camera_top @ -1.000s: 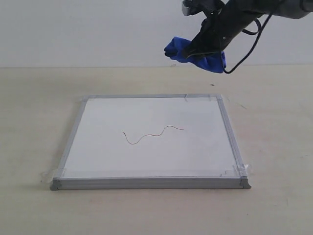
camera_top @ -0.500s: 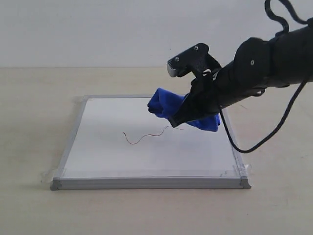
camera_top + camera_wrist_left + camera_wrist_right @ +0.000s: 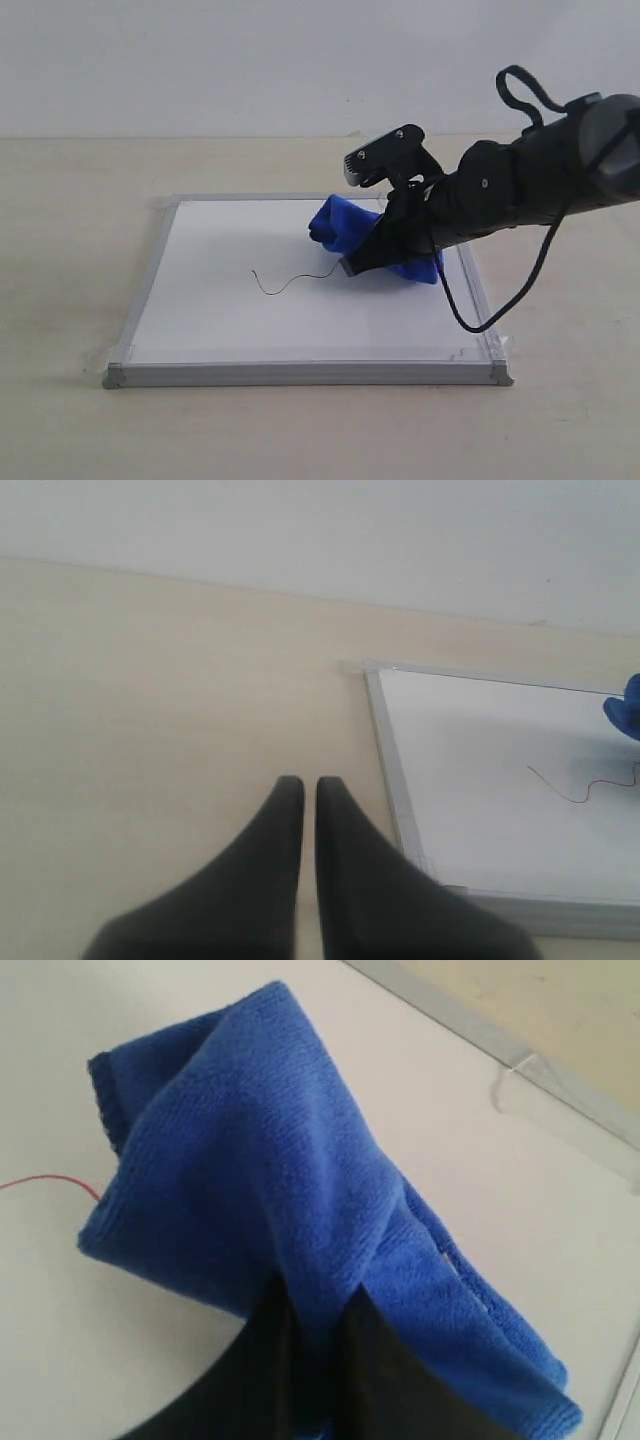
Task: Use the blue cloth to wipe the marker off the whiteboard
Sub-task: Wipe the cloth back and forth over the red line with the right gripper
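The table (image 3: 60, 200) carries the whiteboard (image 3: 220, 320) flat at its middle, clear of the far edge. The right gripper (image 3: 352, 266) is clamped on the blue cloth (image 3: 345, 222), which hangs just above the board's half nearer the table's right edge. The left gripper (image 3: 302, 785) hangs over bare table towards the left edge, jaws narrowed to a slit, holding nothing. The marker (image 3: 290, 283) runs mid-board, one end hidden by the cloth.

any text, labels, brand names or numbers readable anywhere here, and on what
None can be read in any view.
The whiteboard bears only a wavy marker line, no letters or digits.
The blue cloth, right gripper and left gripper show no label.
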